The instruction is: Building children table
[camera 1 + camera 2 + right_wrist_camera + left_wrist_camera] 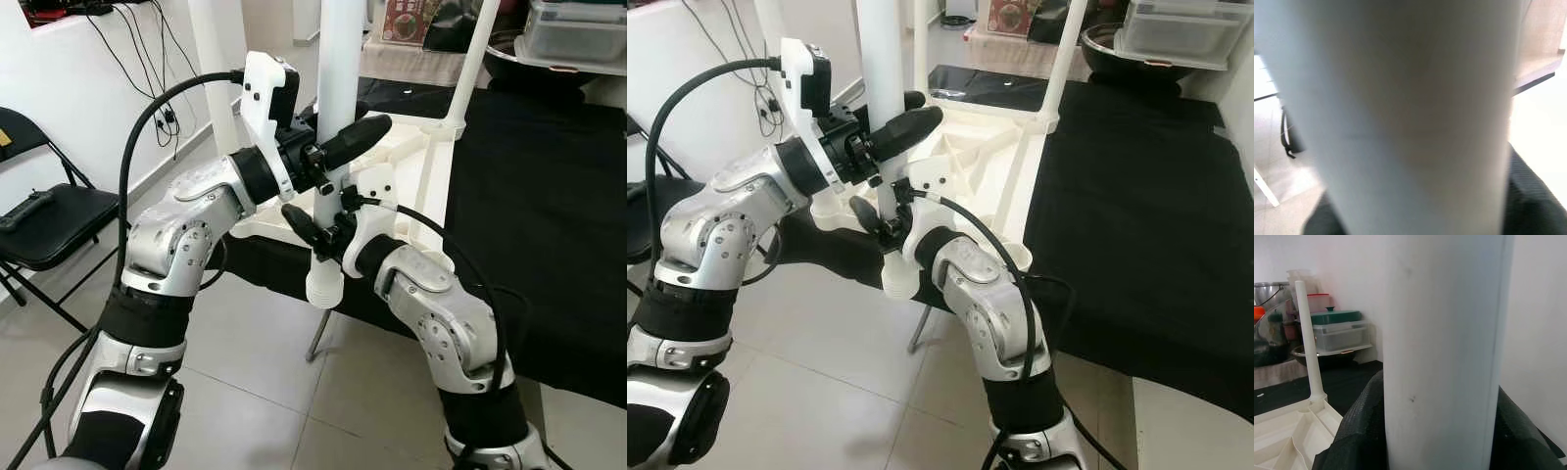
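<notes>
Table leg: a white round leg (338, 88) is held upright in the air, in front of the middle of the near edge of the overturned white tabletop (407, 162), with both grippers on it.
Tabletop: it lies upside down, ribbed underside up, on a black cloth (549, 196), at the cloth's edge nearest the robot.
Other legs: a thin white leg (470, 64) rises from the far side of the tabletop, and another (214, 69) stands to the left of the held leg.
Left gripper: the left gripper (338, 142) reaches the table leg from the left, its black fingers (358, 137) closed around the shaft, above the right gripper.
Right gripper: the right gripper (318, 235) clamps the same table leg lower down, just above the leg's flared base.
Chair: a black folding chair (49, 220) stands well to the left of the table leg, against the white wall.
</notes>
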`<state>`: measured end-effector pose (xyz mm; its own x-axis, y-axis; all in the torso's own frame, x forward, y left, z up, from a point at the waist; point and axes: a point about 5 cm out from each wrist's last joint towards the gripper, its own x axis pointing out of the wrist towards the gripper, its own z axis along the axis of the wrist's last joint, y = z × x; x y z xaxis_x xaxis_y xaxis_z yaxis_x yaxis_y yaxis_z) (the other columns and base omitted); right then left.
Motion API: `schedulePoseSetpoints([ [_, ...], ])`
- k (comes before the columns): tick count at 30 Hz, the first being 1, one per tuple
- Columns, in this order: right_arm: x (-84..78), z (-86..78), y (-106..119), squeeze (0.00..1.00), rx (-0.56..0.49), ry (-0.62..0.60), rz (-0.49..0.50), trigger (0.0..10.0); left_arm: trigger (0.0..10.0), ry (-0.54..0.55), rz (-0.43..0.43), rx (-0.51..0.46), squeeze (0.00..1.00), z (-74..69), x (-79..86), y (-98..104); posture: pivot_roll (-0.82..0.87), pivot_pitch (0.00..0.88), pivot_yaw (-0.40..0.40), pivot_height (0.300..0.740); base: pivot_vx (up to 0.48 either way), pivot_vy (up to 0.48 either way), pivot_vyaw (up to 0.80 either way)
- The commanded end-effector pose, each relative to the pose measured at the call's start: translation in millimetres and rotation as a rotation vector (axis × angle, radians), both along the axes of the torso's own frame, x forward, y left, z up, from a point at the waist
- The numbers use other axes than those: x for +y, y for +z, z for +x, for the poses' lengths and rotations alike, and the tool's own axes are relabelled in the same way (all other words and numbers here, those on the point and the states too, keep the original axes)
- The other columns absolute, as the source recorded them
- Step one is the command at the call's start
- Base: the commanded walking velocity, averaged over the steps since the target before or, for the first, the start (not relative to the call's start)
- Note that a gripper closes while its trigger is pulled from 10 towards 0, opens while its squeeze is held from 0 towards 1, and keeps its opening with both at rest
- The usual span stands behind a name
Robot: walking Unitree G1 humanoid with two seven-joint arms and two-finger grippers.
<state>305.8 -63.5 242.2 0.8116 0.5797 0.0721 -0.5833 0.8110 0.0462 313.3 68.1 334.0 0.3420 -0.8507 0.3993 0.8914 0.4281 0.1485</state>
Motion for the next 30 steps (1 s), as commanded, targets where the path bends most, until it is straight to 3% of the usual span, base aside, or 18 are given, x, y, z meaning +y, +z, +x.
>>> schedulePoseSetpoints([
  [1,6.3,-0.9,1.5,0.0,-0.008,0.019,-0.009,0.0,0.0,-0.066,0.009,-0.019,0.0,-8.7,-11.1,-0.5,0.0,0.069,0.016,0.74,0.0,0.0,0.0],
  [15,6.0,0.1,-0.3,0.0,0.004,0.0,-0.004,0.0,0.0,-0.065,-0.053,-0.029,0.0,-7.7,-10.3,9.8,0.0,0.072,0.014,0.74,0.0,0.0,0.0],
  [16,4.7,1.1,0.3,0.0,0.002,-0.012,0.002,0.0,10.0,-0.064,-0.083,-0.024,1.0,-7.4,-6.7,13.6,0.01,0.073,0.013,0.74,0.0,0.0,0.0],
  [21,-8.7,9.7,6.2,0.0,-0.022,-0.115,0.044,0.0,10.0,-0.084,-0.232,0.001,1.0,-12.8,13.9,34.5,0.01,0.082,0.011,0.74,0.0,0.0,0.0],
  [23,-8.7,9.7,6.2,0.0,-0.022,-0.115,0.044,0.0,10.0,-0.084,-0.232,0.001,1.0,-12.8,13.9,34.5,0.01,0.082,0.011,0.74,0.0,0.0,0.0],
  [25,-16.4,14.1,9.8,0.0,-0.038,-0.166,0.058,0.0,10.0,-0.109,-0.261,-0.011,1.0,-19.4,19.5,39.9,0.01,0.083,0.01,0.74,0.0,0.0,0.0],
  [27,-34.2,22.9,17.6,0.0,-0.075,-0.274,0.083,0.0,10.0,-0.16,-0.296,-0.041,1.0,-35.8,27.7,48.0,0.02,0.089,0.007,0.74,0.0,0.0,0.0],
  [30,-46.7,28.1,23.6,0.0,-0.108,-0.345,0.087,0.0,10.0,-0.18,-0.285,-0.065,1.0,-47.3,30.8,49.3,0.02,0.092,0.003,0.74,0.0,0.0,0.0],
])
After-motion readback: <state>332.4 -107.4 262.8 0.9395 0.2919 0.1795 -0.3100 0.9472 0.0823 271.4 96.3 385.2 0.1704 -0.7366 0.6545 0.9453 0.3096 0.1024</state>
